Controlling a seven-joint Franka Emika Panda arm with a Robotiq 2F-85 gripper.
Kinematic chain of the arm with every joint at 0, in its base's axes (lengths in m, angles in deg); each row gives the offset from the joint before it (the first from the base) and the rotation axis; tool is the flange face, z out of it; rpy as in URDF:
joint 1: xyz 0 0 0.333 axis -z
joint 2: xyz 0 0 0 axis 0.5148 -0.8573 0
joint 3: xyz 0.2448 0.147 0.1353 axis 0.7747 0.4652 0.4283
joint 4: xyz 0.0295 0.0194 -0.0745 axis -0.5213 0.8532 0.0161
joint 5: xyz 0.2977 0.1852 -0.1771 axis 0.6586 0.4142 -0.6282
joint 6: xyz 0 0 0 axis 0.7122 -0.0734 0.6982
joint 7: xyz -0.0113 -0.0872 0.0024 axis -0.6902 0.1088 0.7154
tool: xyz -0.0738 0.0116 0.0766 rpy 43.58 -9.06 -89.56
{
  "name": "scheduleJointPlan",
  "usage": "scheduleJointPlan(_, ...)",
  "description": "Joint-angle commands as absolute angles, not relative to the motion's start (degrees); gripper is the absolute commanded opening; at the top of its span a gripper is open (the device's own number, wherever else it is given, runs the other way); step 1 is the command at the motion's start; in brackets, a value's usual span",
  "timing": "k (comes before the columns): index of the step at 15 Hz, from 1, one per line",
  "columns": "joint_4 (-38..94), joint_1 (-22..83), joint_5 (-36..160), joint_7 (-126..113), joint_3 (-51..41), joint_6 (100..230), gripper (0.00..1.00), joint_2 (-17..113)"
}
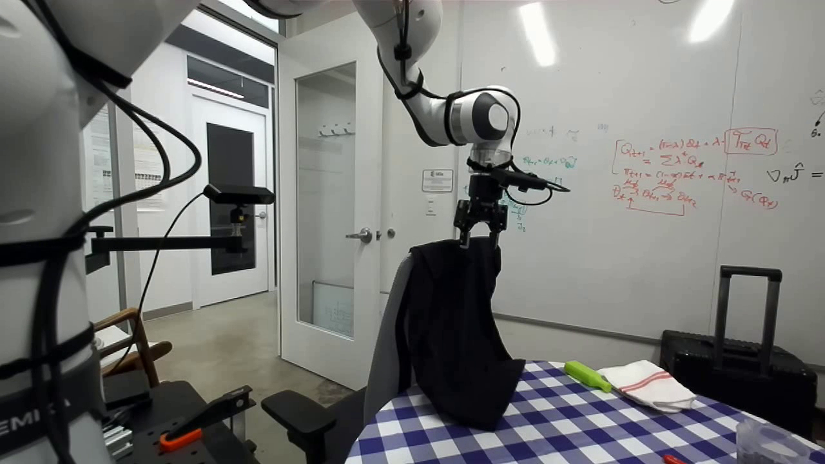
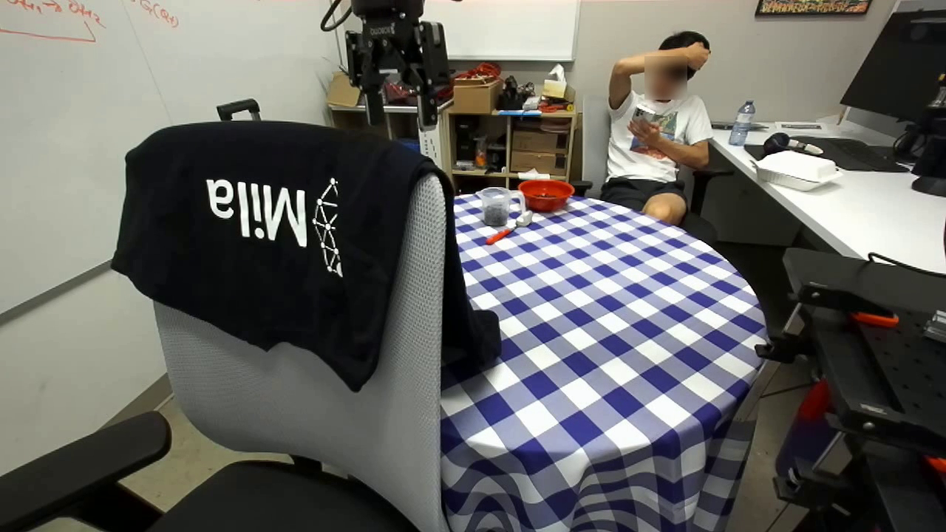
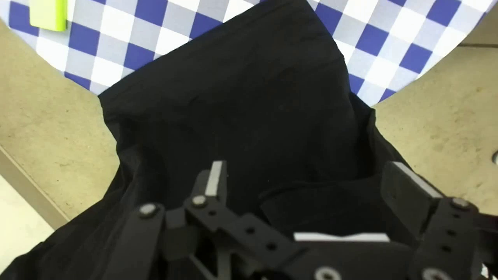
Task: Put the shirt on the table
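- Black cloth is seen in the shirt (image 1: 454,322), which is draped over the backrest of the grey office chair (image 2: 295,406), its white lettering (image 2: 259,210) hung upside down on the seat side.
- On the opposite side the shirt falls towards the checkered table (image 2: 591,318), where only its lower end is laid; most of the garment is not yet borne there.
- Over the upper part of the shirt the gripper (image 1: 480,245) is pointed downward, its fingers (image 3: 218,177) spread well apart and nothing seen pinched between them.
- By one relation the coming move is judged to be decided: the shirt lies beneath the gripper, its long axis carried across the backrest from seat side to table side. In the wrist view that length is shown running from below the fingers up to the table.
- Whether the top fold or only the table-side layer is placed between the fingertips cannot be told, nor can contact be made out.
- A slight descent, a firm pinch and a lift towards the table seem to be called for. If too little cloth were caught, the lettered half might be left snagged on the backrest.
- By the falling cloth, the bright green object (image 1: 586,376) could be covered.
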State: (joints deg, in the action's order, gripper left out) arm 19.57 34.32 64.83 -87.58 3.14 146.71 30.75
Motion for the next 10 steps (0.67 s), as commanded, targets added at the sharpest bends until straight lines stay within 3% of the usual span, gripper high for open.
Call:
scheduleJointPlan(1,21.8,36.3,65.3,-96.5,5.4,149.0,1.00,31.3)
scheduleJointPlan(10,19.1,36.6,66.9,-105.3,6.4,147.7,1.00,28.9)
